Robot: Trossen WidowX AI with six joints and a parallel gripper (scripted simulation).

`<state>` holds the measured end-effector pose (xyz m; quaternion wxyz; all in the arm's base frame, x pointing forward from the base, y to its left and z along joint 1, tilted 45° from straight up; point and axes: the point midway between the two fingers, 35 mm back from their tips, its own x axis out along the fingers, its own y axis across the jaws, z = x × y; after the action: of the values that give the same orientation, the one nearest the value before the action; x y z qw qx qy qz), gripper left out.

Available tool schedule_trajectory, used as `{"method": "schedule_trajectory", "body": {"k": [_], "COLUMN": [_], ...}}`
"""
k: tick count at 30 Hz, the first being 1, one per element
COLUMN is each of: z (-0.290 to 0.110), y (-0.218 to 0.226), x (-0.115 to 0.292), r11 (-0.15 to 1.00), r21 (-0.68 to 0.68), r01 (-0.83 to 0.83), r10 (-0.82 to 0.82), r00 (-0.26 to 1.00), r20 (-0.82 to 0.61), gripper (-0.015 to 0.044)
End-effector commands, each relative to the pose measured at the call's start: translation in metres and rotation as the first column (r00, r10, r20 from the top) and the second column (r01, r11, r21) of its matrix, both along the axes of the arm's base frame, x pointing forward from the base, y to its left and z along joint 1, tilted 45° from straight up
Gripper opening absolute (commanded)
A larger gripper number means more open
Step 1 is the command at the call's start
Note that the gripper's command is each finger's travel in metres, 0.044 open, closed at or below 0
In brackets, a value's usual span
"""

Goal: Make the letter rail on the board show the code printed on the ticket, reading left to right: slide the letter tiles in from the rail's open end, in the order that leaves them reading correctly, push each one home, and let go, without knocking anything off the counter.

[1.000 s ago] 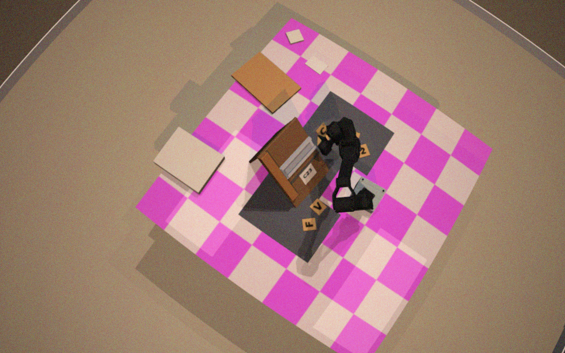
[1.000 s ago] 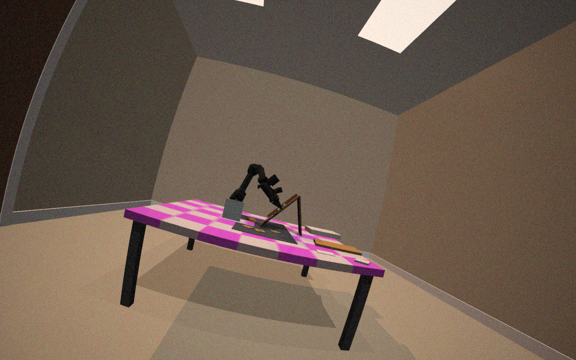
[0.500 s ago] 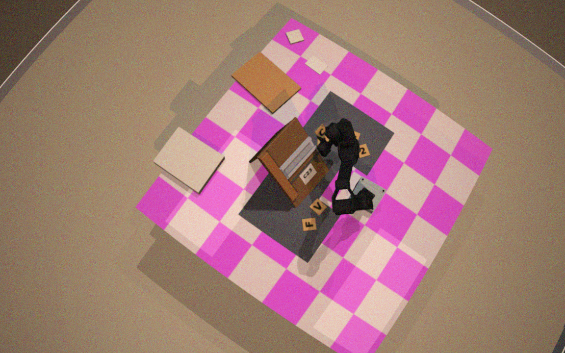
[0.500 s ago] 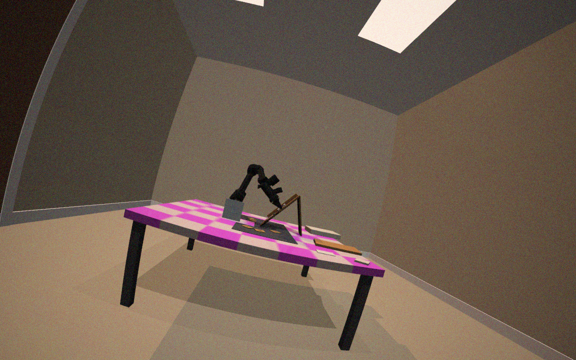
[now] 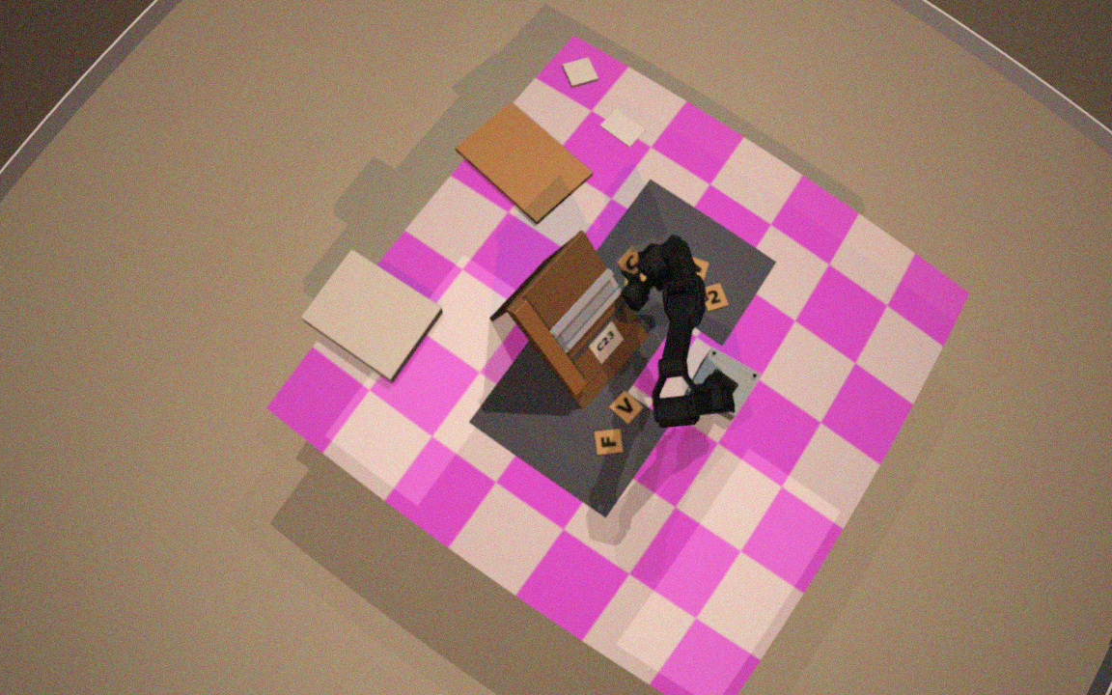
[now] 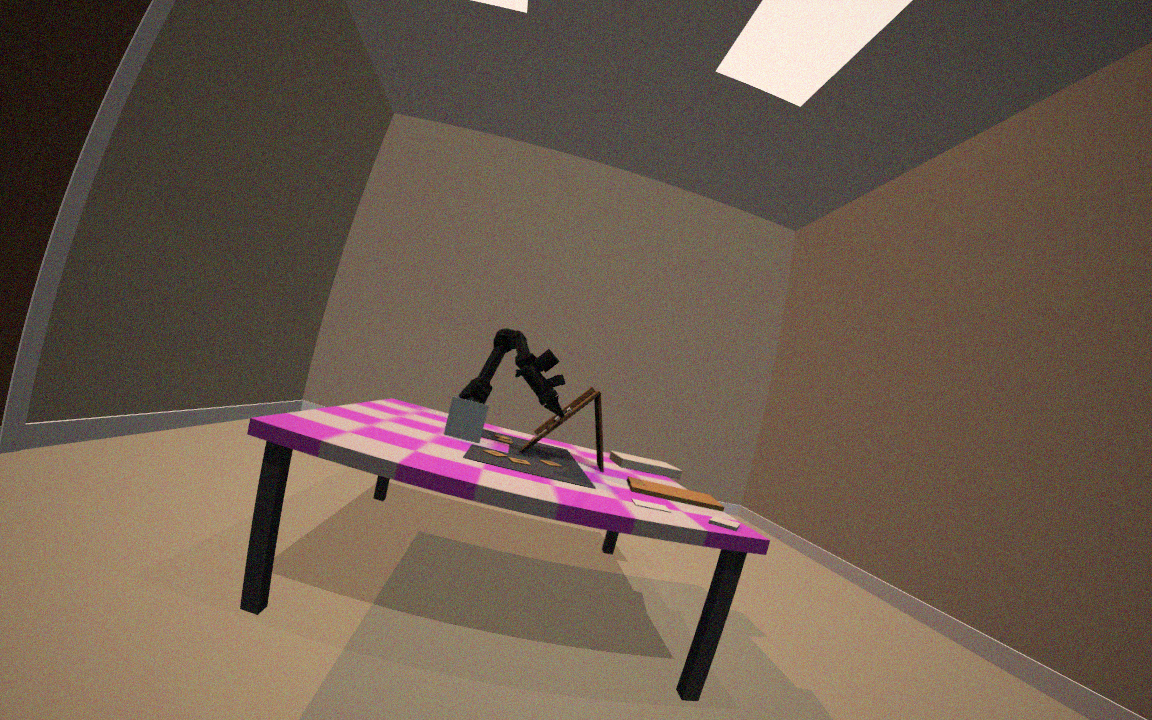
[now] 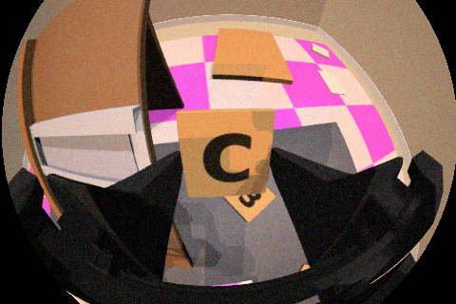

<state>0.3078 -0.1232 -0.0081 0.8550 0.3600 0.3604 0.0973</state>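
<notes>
The slanted brown board stands on the grey mat. It carries an empty grey letter rail and a white ticket reading C23. My gripper is shut on the C tile and holds it above the mat, just off the rail's far end. The 3 tile lies on the mat below it. The 2 tile lies beside the arm. The V tile and the F tile lie near the board's other end.
A flat brown panel and a beige panel lie on the pink checkered table beyond the board. Two small white cards lie near the far corner. The arm's grey base stands at the mat's edge.
</notes>
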Motion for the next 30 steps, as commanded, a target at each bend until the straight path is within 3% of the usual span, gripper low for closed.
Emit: {"method": "schedule_trajectory", "body": {"k": [1,30], "z": [0.001,0.011], "y": [0.001,0.012], "x": [0.000,0.001], "r11": [1.000,1.000], "r21": [-0.003,-0.002], "r01": [0.004,0.004], "r10": [-0.004,-0.004], "r00": [1.000,1.000], "r20": [-0.003,-0.003], "gripper": [0.0000,0.0000]}}
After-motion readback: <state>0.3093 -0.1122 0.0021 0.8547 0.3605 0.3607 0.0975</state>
